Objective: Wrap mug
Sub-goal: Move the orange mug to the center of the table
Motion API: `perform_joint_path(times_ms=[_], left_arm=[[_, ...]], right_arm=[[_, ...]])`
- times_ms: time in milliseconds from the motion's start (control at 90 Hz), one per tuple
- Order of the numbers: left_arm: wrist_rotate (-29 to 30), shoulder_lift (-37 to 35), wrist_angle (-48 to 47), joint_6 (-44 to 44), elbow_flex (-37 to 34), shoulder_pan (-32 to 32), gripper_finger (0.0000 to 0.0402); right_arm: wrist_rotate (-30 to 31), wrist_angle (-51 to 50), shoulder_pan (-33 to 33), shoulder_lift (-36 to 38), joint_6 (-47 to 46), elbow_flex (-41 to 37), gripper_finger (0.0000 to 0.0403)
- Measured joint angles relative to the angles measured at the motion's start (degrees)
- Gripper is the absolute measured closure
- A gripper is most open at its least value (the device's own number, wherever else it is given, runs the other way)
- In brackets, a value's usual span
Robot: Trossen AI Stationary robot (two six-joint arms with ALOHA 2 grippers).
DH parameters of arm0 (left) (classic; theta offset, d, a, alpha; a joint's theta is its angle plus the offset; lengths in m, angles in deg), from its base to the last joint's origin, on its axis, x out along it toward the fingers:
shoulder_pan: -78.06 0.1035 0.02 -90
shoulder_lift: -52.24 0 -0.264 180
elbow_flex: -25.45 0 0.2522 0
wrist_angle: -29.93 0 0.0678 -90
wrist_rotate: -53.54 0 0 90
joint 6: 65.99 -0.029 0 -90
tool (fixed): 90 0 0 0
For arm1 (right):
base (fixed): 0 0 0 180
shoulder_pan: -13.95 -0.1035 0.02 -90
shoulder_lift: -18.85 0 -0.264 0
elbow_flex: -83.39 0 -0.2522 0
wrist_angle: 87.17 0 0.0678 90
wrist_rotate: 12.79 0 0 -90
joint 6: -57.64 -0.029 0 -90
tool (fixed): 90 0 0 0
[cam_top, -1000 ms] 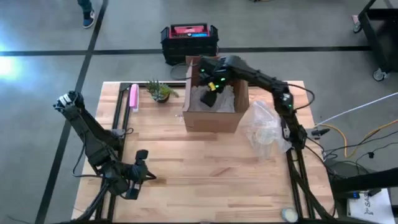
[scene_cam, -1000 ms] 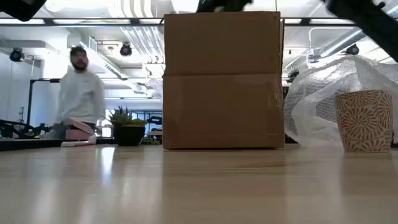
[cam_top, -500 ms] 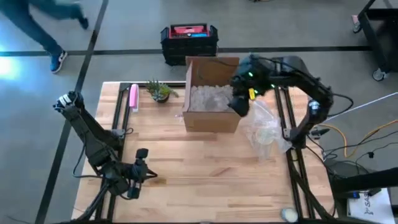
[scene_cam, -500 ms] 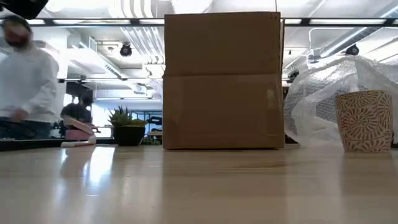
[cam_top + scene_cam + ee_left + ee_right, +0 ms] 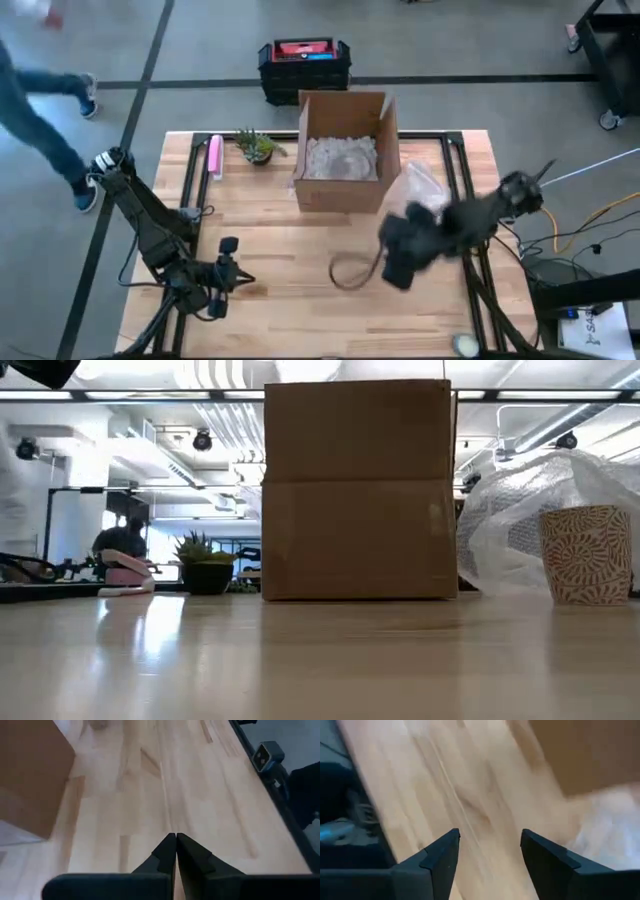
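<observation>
Worktop (image 5: 290, 250): pale wooden planks with a dark frame rail along each side.
Cardboard box (image 5: 344, 152): stands open-topped at the far middle of the worktop, with white packing material inside; in the low view it fills the centre.
Bubble wrap (image 5: 520, 525): a crumpled clear heap just beside the box, on the right arm's side, lying behind the mug in the low view.
Right pincer (image 5: 490, 852): empty, fingers spread wide apart, above bare worktop in front of the box and near the wrap; blurred in the high view.
Left pincer (image 5: 176, 851): fingertips pressed together with nothing between them, low over the near-left part of the worktop, well apart from the box.
Mug (image 5: 586, 554): patterned cup, upright on the worktop, unwrapped, just in front of the bubble wrap; neither pincer touches it.
Potted plant (image 5: 257, 146): small, green, at the far edge beside the box.
Pink object (image 5: 214, 155): narrow, lying along the left frame rail near the plant.
Person (image 5: 40, 120): legs only, on the floor beyond the worktop's left corner.
</observation>
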Motion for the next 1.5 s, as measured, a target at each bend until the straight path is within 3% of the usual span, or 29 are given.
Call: perform_joint_path(times_ms=[156, 344, 667, 989, 1322, 1500], left_arm=[[3.1, 0.0, 0.2, -0.7, 0.0, 0.1, 0.0402], [7.6, 0.0, 0.3, -3.0, 0.0, 0.3, 0.0402], [10.0, 0.0, 0.4, -3.0, 0.0, 0.4, 0.0402], [9.9, 0.0, 0.4, -2.1, 0.0, 0.4, 0.0402], [9.9, 0.0, 0.6, -2.0, 0.0, 0.4, 0.0402], [9.9, 0.0, 0.9, -1.8, 0.0, 0.4, 0.0402]], right_arm=[[3.3, 8.1, -3.9, 0.0, -11.4, -15.5, 0.0213], [3.0, 12.5, -0.3, 0.0, -14.6, -27.0, 0.0214], [2.5, 0.4, 11.7, 2.5, -9.5, -32.7, 0.0233], [-0.3, 0.0, 13.2, 7.6, -10.1, -39.5, 0.0251], [-8.7, 14.6, 13.9, 11.0, -6.1, -52.9, 0.0270], [-10.9, 25.1, 13.9, 10.9, 3.5, -56.7, 0.0333]])
